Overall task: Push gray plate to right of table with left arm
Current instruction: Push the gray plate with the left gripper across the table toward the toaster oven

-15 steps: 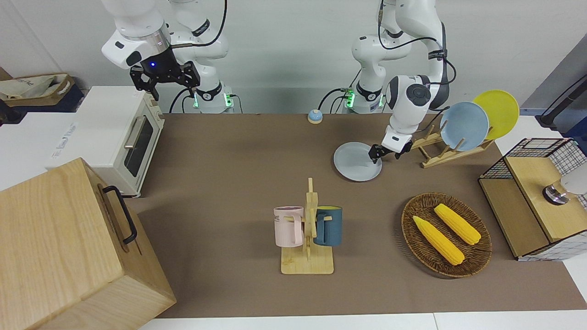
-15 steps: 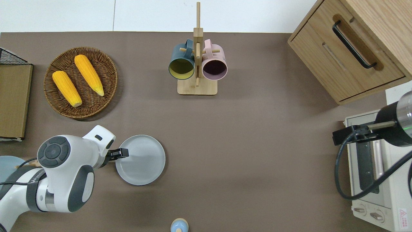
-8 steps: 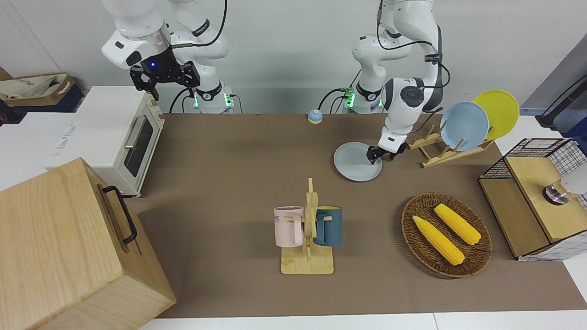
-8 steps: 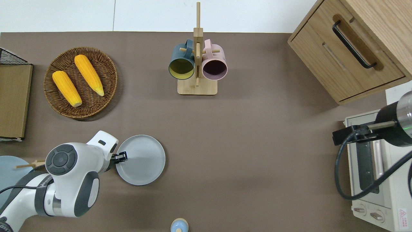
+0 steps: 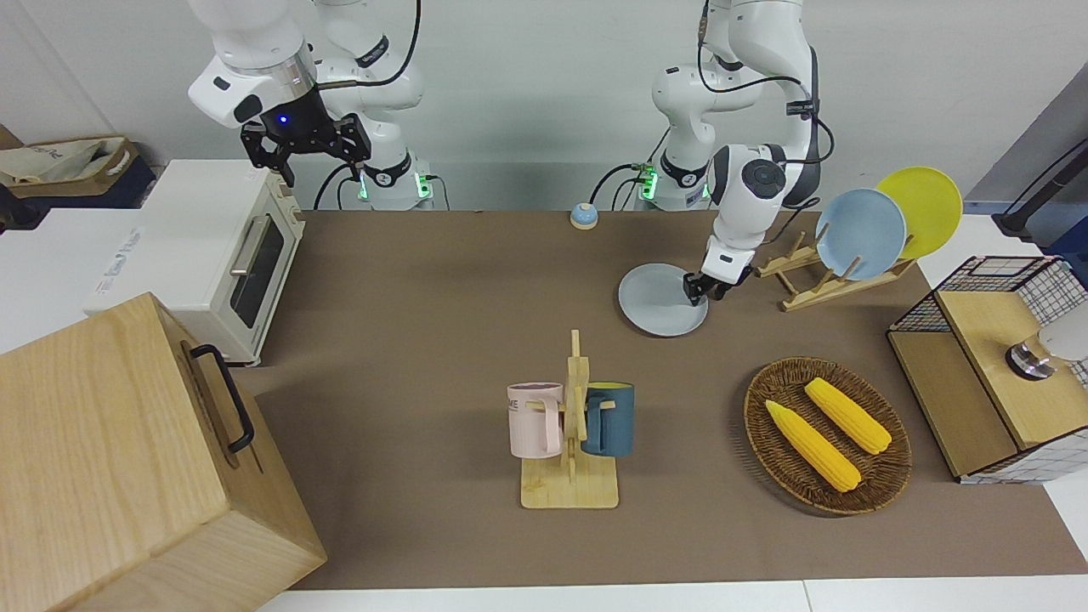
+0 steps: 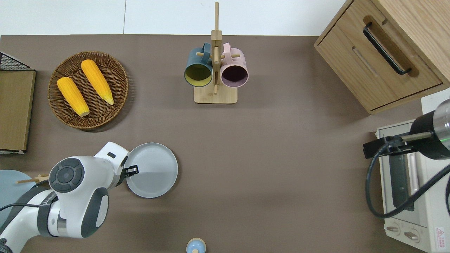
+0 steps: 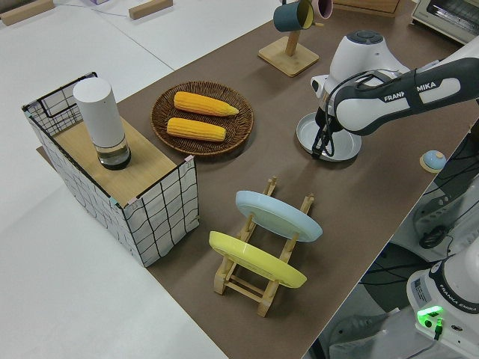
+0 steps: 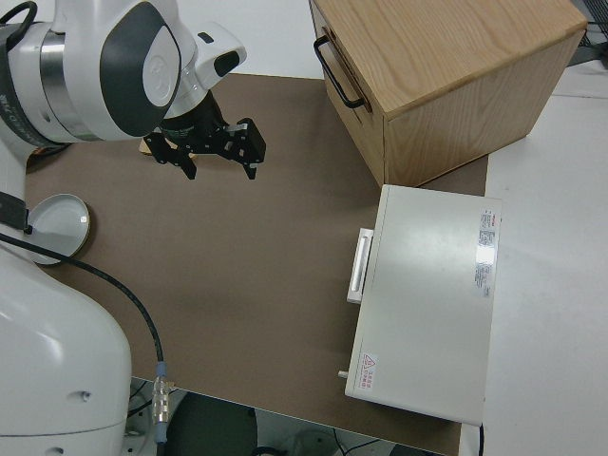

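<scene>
The gray plate (image 5: 659,302) (image 6: 153,172) lies flat on the brown table (image 5: 425,323), near the left arm's end and close to the robots. My left gripper (image 5: 695,291) (image 6: 133,171) is shut and down at the plate's rim, on the edge toward the left arm's end of the table. It holds the rim. The left side view shows the gripper (image 7: 319,152) at the plate (image 7: 337,138). My right arm is parked, its gripper (image 5: 306,151) (image 8: 218,157) open.
A plate rack (image 5: 829,276) with a light-blue plate (image 5: 860,234) and a yellow plate (image 5: 922,208) stands beside the gray plate. A corn basket (image 5: 826,435), mug tree (image 5: 574,425), blue bell (image 5: 583,216), toaster oven (image 5: 229,255) and wooden cabinet (image 5: 127,459) also stand on the table.
My left gripper came down onto the plate's rim. The plate has shifted slightly, farther from the robots and a little toward the left arm's end.
</scene>
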Tool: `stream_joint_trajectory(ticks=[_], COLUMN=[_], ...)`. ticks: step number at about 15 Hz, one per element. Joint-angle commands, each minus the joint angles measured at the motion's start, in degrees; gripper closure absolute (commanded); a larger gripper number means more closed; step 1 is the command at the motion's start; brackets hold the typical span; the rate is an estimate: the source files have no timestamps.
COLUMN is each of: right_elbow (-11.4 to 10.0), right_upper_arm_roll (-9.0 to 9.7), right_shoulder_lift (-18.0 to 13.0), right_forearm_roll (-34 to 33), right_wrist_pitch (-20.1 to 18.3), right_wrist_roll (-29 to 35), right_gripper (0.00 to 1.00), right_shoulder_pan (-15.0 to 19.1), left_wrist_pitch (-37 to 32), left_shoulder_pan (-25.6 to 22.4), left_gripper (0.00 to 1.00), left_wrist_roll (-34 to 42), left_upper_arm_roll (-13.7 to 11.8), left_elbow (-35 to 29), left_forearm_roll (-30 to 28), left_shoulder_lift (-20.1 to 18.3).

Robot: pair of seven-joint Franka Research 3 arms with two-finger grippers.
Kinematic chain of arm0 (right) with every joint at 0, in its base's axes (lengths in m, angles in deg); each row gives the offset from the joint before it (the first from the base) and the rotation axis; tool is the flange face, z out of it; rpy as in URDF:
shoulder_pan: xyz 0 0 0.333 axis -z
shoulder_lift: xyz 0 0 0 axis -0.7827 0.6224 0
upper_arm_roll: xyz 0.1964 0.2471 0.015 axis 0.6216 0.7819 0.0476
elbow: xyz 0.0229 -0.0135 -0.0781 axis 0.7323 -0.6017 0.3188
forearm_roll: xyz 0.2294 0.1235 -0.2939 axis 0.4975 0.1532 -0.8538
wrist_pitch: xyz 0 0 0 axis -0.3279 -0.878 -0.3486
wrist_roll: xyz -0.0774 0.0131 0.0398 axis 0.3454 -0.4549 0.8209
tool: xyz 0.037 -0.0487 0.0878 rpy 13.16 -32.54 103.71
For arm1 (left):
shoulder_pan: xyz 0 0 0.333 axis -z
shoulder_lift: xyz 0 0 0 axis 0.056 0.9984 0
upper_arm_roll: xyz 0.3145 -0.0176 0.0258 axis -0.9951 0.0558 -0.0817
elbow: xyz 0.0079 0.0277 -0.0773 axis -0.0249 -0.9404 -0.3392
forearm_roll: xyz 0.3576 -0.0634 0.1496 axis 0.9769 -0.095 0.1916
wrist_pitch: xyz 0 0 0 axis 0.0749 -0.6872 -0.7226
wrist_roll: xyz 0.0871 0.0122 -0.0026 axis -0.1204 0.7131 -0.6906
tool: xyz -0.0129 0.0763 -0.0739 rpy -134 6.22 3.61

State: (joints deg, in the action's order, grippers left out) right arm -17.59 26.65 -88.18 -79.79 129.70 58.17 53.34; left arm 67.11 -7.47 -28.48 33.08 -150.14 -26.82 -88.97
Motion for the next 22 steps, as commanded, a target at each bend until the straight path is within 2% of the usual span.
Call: stream_joint_trajectory(ticks=[1,6,9,15,21,22], right_elbow=[0.5,0.5,0.5,0.5,0.5,0.5], right_upper_arm_roll=[0.93,0.93,0.93,0.93,0.93,0.93], right_shoulder_lift=[-0.1,-0.1,-0.1,-0.1,-0.1,-0.1], right_forearm_roll=[0.2,0.2,0.2,0.2,0.2,0.2], right_wrist_pitch=[-0.9,-0.9,-0.9,-0.9,-0.9,-0.9], right_wrist_roll=[0.7,0.7,0.7,0.7,0.7,0.7], right_gripper=[0.017,0.017,0.017,0.017,0.017,0.017], right_shoulder_pan=[1.1,1.1,1.1,1.1,1.1,1.1], left_wrist_pitch=[1.3,1.2,1.4,1.3,0.9,0.8], left_shoulder_pan=[0.4,0.5,3.3,13.6,23.9,25.5], left_gripper=[1.0,1.0,1.0,1.0,1.0,1.0], left_wrist_roll=[-0.4,-2.8,-7.6,-21.4,-36.4,-39.0], left_upper_arm_roll=[-0.4,0.5,0.8,0.8,0.8,0.8], left_elbow=[-0.9,-0.4,1.1,5.6,9.2,10.9], left_forearm_roll=[0.2,-0.1,0.1,0.3,1.2,2.1], left_shoulder_lift=[0.5,0.7,2.2,7.3,9.4,11.3])
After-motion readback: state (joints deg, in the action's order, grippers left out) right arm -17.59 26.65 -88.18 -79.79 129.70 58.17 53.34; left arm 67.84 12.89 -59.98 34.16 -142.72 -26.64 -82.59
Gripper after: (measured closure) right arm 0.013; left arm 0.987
